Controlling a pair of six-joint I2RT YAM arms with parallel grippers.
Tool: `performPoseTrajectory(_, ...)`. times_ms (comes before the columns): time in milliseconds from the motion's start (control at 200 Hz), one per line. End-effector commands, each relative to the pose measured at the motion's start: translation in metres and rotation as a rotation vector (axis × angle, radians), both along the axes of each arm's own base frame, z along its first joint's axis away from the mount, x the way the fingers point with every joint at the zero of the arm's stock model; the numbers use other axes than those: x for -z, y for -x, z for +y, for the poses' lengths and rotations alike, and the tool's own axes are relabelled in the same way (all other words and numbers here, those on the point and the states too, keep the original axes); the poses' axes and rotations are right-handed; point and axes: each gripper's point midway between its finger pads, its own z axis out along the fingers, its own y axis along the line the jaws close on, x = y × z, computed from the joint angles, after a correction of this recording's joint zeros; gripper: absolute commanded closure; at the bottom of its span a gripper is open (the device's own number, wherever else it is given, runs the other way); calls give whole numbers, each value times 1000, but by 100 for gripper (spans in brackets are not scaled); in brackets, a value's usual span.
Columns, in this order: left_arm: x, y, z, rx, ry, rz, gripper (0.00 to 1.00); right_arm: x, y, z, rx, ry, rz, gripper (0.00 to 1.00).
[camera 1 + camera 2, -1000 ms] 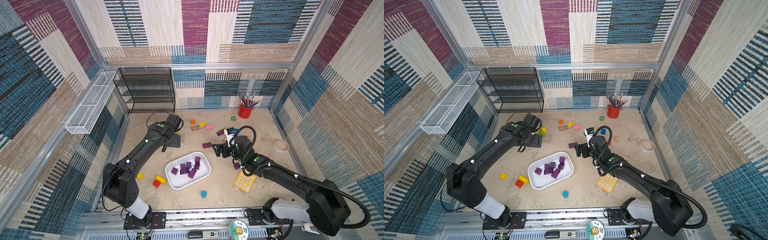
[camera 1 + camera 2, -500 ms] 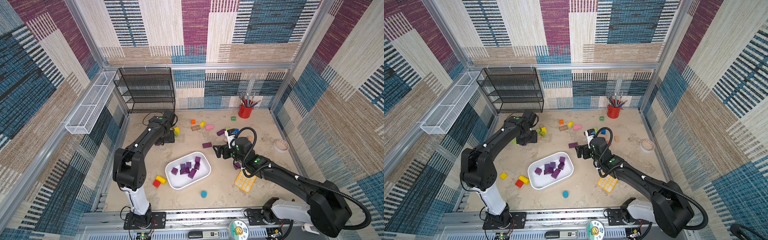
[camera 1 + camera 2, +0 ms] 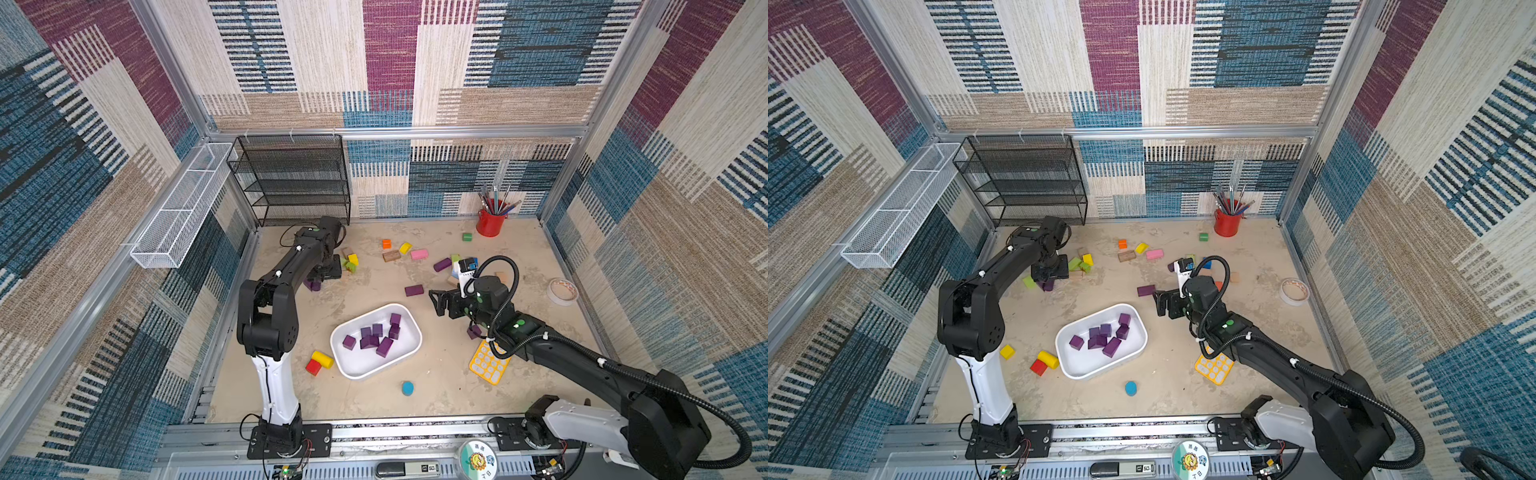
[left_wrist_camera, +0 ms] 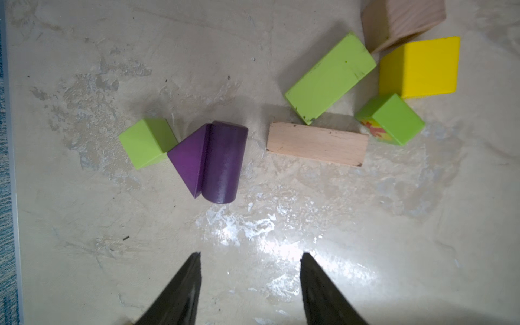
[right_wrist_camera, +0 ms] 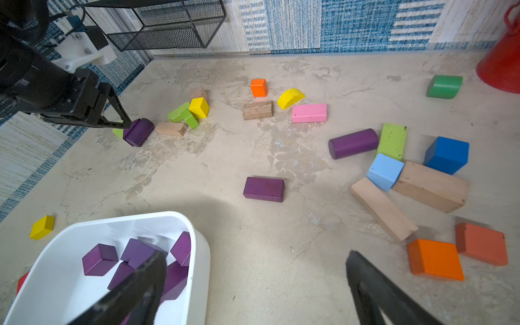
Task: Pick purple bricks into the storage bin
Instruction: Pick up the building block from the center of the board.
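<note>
Purple cylinder [image 4: 223, 163] and wedge [image 4: 187, 157] sit ahead of my left hand [image 4: 250, 254], half open, empty; right hand [image 5: 256, 253] wide open.

A pale wooden bar [image 5: 171, 129] at ten o'clock on the tabletop carries small dark digits on its end face; they look like "26". On the front rail at six o'clock, in both top views, a round sticker [image 3: 476, 459] shows a cartoon flower and a few Chinese characters too small to read. The grey device [image 3: 405, 469] just beside it bears a tiny white label that seems to read "50". The yellow keypad toy [image 3: 489, 363] at four o'clock has keys whose marks cannot be made out. A green cube [image 4: 389, 118] bears a coloured print with no legible letters.
</note>
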Motion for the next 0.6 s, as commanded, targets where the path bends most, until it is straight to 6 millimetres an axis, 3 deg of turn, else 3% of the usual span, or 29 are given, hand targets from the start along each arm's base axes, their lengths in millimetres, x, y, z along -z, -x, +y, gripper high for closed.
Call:
performPoseTrajectory(0, 5, -8, 2, -9, 23, -6, 41, -5, 0, -2, 11, -11, -13, 0)
performPoseTrajectory(596, 41, -23, 17, 18, 36, 54, 43, 2, 6, 15, -84, -30, 25, 0)
